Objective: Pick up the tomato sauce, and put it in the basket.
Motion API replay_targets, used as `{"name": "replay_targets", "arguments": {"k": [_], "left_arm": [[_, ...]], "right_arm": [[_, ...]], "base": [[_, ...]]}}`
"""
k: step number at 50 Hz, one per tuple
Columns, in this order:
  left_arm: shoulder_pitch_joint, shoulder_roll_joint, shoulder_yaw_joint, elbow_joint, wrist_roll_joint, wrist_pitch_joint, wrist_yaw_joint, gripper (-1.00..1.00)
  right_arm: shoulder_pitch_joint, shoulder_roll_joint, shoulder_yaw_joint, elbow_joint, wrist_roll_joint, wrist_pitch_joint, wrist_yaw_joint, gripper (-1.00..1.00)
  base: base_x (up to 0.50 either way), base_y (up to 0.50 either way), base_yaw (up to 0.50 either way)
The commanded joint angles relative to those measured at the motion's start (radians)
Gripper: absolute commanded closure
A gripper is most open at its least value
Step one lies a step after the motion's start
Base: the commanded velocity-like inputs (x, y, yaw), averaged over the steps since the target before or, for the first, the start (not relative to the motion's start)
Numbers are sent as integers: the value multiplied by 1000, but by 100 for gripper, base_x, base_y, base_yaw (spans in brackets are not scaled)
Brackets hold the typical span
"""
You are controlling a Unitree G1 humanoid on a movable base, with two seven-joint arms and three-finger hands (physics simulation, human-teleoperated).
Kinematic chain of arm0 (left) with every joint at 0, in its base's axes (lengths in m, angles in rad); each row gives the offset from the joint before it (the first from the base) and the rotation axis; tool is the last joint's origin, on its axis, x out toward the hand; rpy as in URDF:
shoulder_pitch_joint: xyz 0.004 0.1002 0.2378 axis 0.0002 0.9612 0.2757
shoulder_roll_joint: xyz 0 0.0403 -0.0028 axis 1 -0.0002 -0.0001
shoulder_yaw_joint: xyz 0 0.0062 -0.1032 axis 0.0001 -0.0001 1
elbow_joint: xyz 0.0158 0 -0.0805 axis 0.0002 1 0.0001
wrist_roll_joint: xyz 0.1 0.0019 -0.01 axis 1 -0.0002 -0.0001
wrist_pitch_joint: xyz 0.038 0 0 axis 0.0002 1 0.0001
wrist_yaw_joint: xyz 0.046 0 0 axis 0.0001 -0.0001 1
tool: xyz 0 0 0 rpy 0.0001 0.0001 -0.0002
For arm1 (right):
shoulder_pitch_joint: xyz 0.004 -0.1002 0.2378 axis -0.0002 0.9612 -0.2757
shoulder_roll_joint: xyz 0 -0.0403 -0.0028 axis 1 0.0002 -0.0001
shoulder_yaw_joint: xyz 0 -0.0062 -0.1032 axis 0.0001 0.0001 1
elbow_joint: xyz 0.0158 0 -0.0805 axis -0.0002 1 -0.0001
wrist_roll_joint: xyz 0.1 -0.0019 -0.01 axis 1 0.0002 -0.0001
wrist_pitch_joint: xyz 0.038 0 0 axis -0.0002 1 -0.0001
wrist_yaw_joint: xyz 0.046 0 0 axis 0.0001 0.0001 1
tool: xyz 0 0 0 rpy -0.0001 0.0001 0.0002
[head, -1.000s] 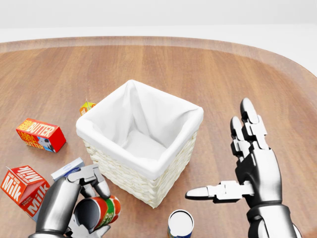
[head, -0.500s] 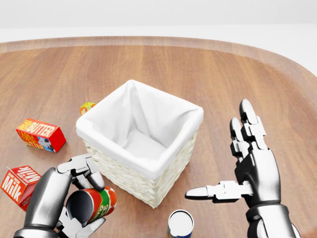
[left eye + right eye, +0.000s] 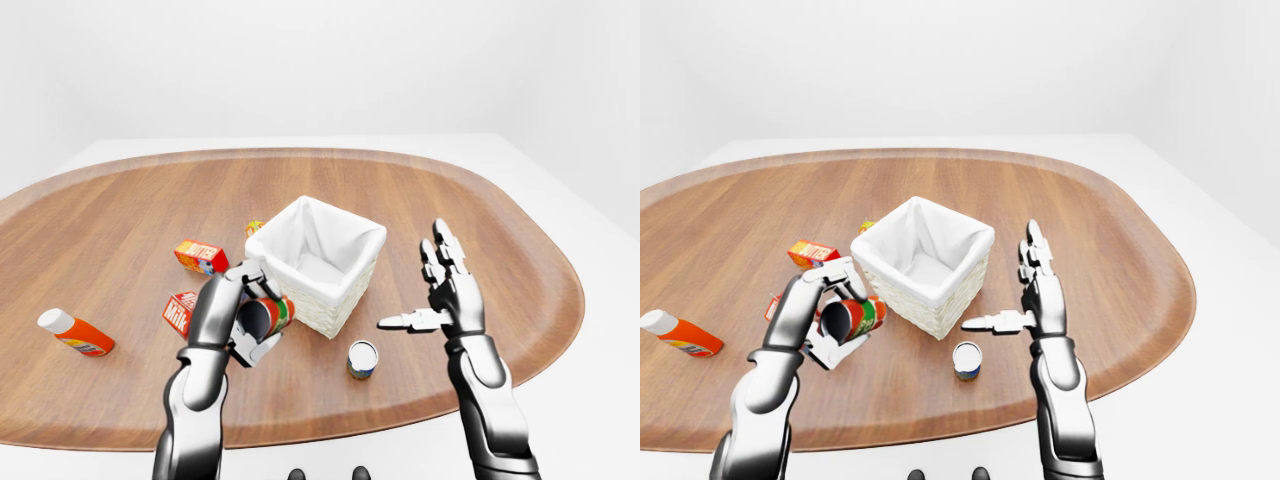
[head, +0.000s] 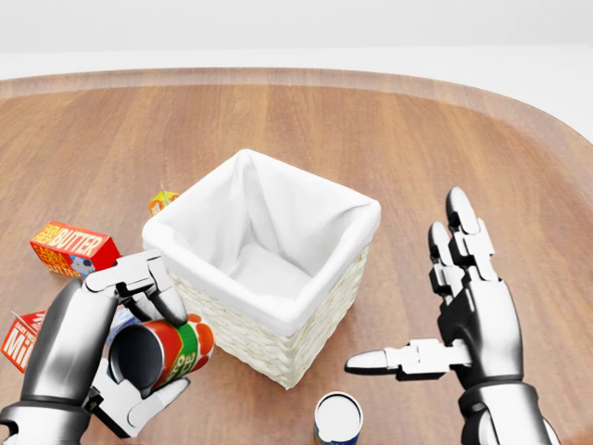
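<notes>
Left hand (image 4: 102, 366) has the tomato sauce can (image 4: 165, 354) wrapped in its fingers, lifted off the bench (image 4: 389, 130) and tipped on its side, dark end facing us, long axis pointing toward the basket (image 4: 262, 262). The basket sits just beside it, up and to the right in the head view, white lining showing (nothing inside it, as far as I can see). So the can needs to rise over the near rim. Right hand (image 4: 468, 311) hangs wide open, fingers spread, holding nothing, on the basket's other side, a second can (image 4: 338, 419) below it.
</notes>
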Motion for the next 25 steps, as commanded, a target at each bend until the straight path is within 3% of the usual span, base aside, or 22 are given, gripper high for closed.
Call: {"name": "replay_targets", "arguments": {"k": [1,25], "left_arm": [[-72,4,-2,-60,-8,0,-15,100],[-203,21,4,-55,13,0,-50,100]], "right_arm": [[-4,-1,-2,5,0,0,0,-100],[-14,-4,-11,14,5,0,-1,-100]], "base": [[0,0,0],[0,0,0]]}}
